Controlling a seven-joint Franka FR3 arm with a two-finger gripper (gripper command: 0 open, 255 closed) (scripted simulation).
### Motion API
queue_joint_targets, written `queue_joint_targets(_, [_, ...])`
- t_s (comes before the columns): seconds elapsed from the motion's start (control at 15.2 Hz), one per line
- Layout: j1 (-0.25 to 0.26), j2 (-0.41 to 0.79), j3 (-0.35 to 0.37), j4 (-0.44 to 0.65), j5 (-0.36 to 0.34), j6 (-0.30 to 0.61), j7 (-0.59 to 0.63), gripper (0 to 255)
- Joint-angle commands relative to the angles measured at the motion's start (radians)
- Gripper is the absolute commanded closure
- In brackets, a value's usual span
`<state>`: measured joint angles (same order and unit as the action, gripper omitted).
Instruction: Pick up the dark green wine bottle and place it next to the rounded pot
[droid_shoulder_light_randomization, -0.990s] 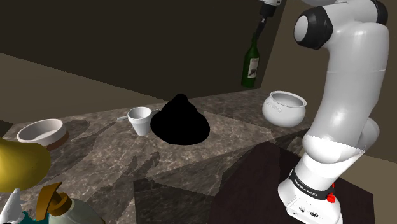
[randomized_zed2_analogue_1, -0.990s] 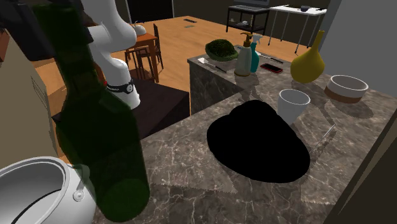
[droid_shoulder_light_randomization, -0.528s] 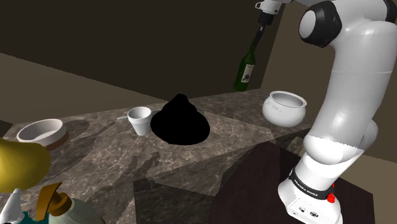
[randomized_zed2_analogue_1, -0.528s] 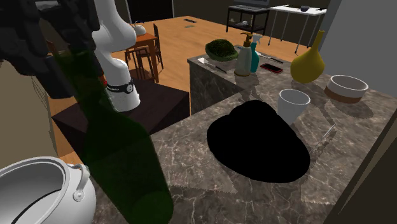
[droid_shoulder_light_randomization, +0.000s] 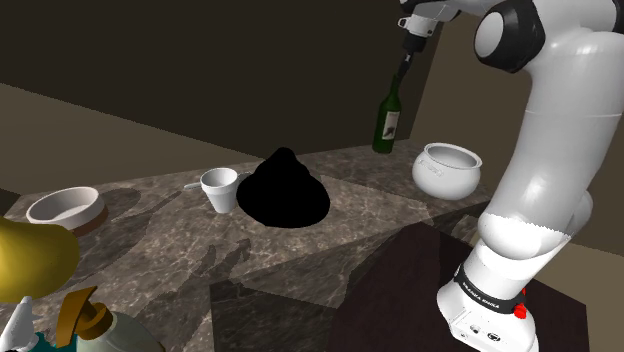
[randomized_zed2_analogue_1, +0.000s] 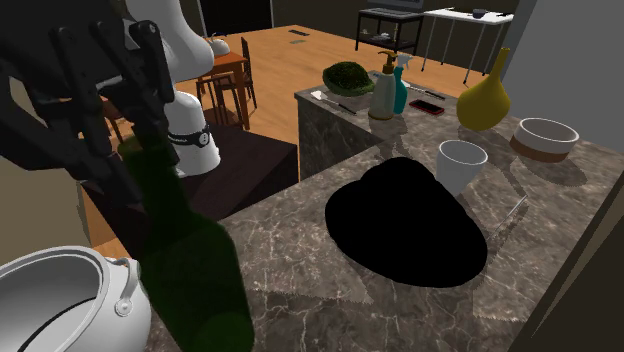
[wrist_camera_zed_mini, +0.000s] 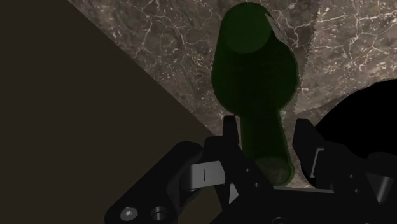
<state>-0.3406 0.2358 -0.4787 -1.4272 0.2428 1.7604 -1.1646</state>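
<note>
Dark veined stone is forming the surface (droid_shoulder_light_randomization: 180, 240), with a brown wall rising behind it. The dark green wine bottle (droid_shoulder_light_randomization: 387, 118) has been let go near the far edge, leaning slightly, its base low over the stone; whether it is touching, I cannot tell. The black pincer (wrist_camera_zed_mini: 267, 135) is open around the neck. The rounded white pot (droid_shoulder_light_randomization: 447, 168) is sitting near, to the shoulder view's right of the bottle. Farther to that view's left, a black mound (droid_shoulder_light_randomization: 283, 190) and a white cup (droid_shoulder_light_randomization: 219, 190) are standing side by side.
</note>
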Motion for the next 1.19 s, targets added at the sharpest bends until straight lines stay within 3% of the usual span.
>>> queue_joint_targets(0.0, [0.006,-0.009,0.001,-0.040,-0.003,0.034,-0.001,255])
queue_joint_targets(1.12, [0.020,-0.006,0.011,-0.265,0.013,0.258,-0.036,255])
